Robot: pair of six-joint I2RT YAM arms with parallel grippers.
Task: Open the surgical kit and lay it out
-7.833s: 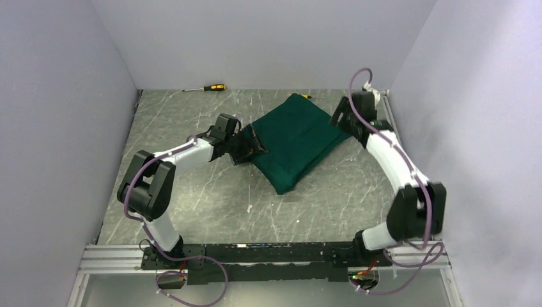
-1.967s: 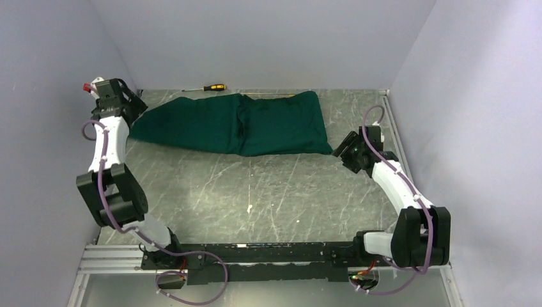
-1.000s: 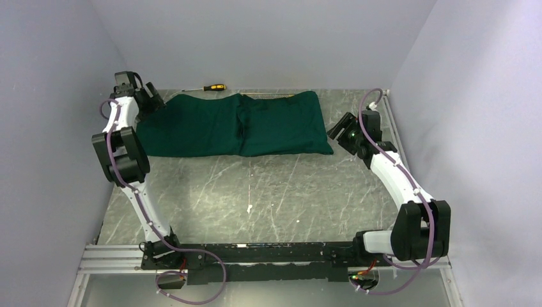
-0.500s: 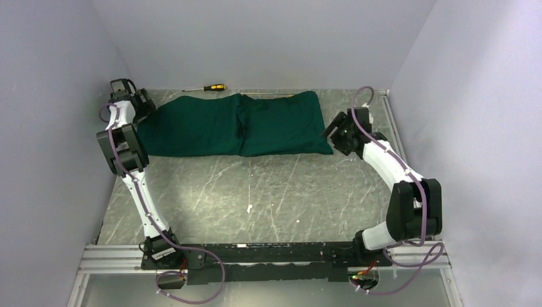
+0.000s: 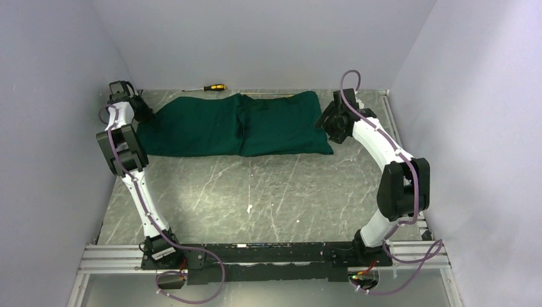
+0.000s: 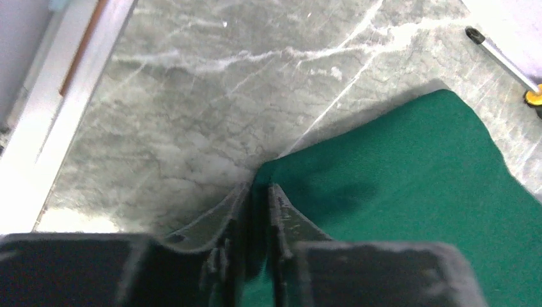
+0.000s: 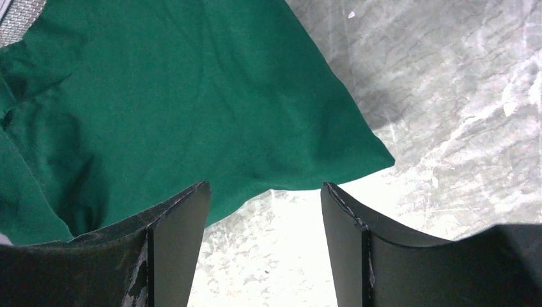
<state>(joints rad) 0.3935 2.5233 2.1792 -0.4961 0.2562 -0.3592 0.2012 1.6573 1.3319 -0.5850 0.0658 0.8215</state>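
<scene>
Cloth [image 5: 236, 125]: dk green wrap, laid as a long band along the far edge of the surface [image 5: 255, 192]. L end sits near the far-left corner, R end stops short of the far-right corner. You can see a fold line across its middle.
L end effector [image 6: 259, 192]: down at the cloth's L end. In your L wrist view the fingers are pressed nearly together w/ a cloth corner pinched between them.
R end effector [image 7: 263, 188]: fingers spread wide, nothing between them. It hangs over the cloth's near-right corner. In your R wrist view that corner pokes out past the R finger, w/ bare surface under the gap.
Mesh tray [image 7: 14, 14]: only a sliver of silver mesh shows, at the cloth's edge in the R wrist view; rest is covered.
Screwdriver [image 5: 208, 87]: yellow/black, flat at the far edge of the surface, just beyond the cloth's L half, not touching it.
</scene>
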